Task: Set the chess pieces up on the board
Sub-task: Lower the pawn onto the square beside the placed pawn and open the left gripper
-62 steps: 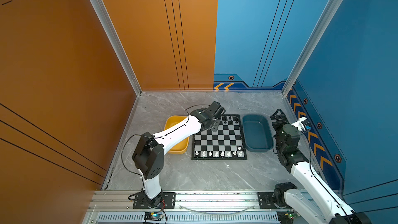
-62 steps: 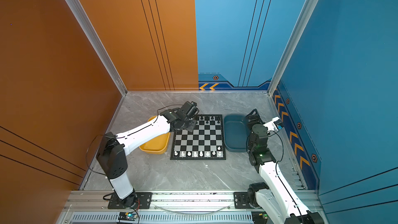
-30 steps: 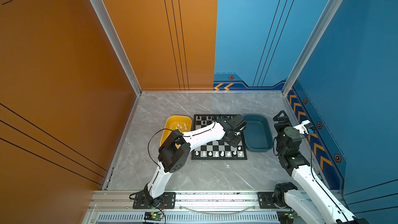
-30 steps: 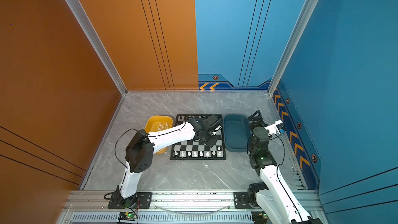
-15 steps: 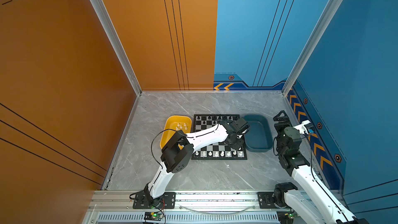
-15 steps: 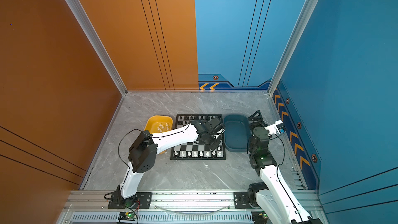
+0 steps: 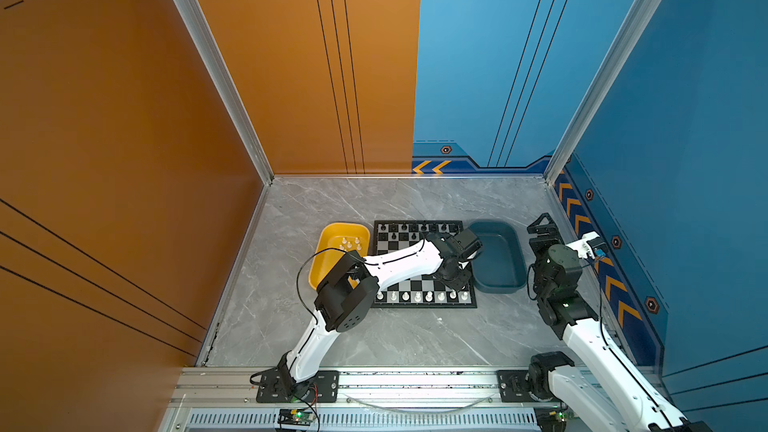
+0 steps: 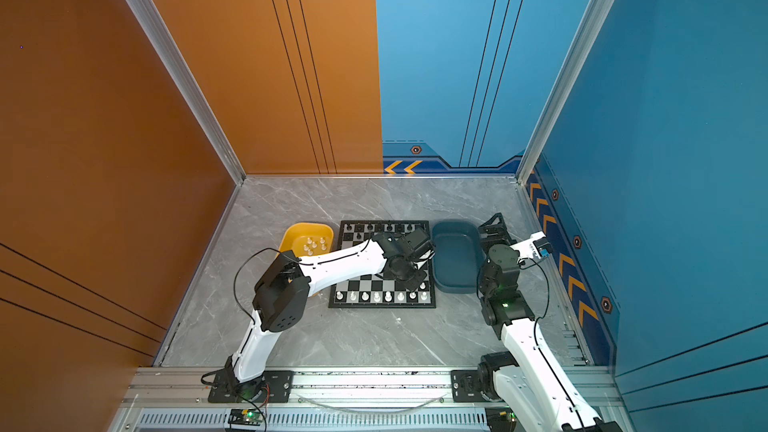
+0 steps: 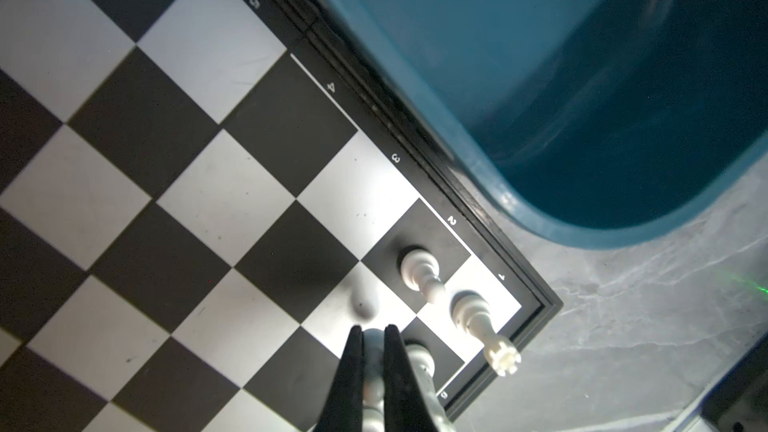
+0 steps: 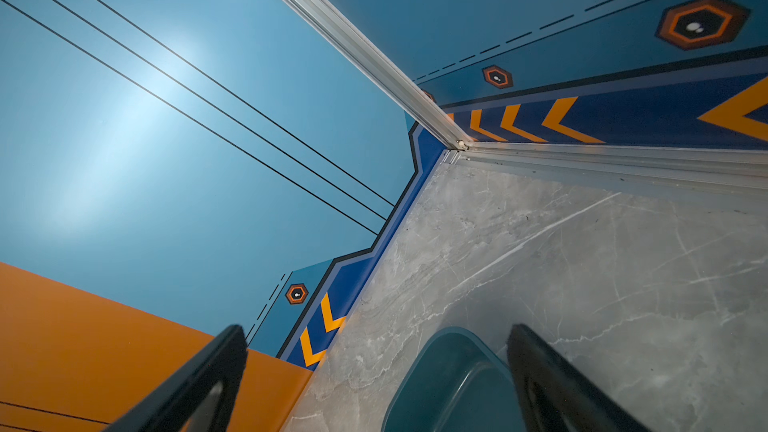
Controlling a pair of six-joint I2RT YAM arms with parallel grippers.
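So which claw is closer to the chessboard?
Left. The left gripper is right above the board, over its corner squares, shut on a white piece; the right gripper hangs open beyond the dark blue tray.

"What sort of place are you looking into here?"

"You're looking into a robot test cell, a lab enclosure, not a home or a shop. Printed orange panels (image 7: 124, 118) and blue panels (image 7: 685, 97) box in a marble-patterned tabletop (image 7: 374, 342), joined by aluminium posts (image 7: 212, 62)."

"What else tells you that?"

"Your left arm (image 7: 399, 261) and right arm (image 7: 594, 342) are bolted to a slotted aluminium rail (image 7: 415, 386) along the near edge. Beside them you see a bare cable (image 7: 297, 284) and a small circuit board (image 7: 296, 416) lit green. Chevron stripes (image 7: 432, 167) and hexagon markers (image 7: 445, 150) line the wall bases. The only props you have are a chessboard (image 7: 415, 285) between a yellow tray (image 7: 345, 225) and a blue tray (image 7: 496, 223)."
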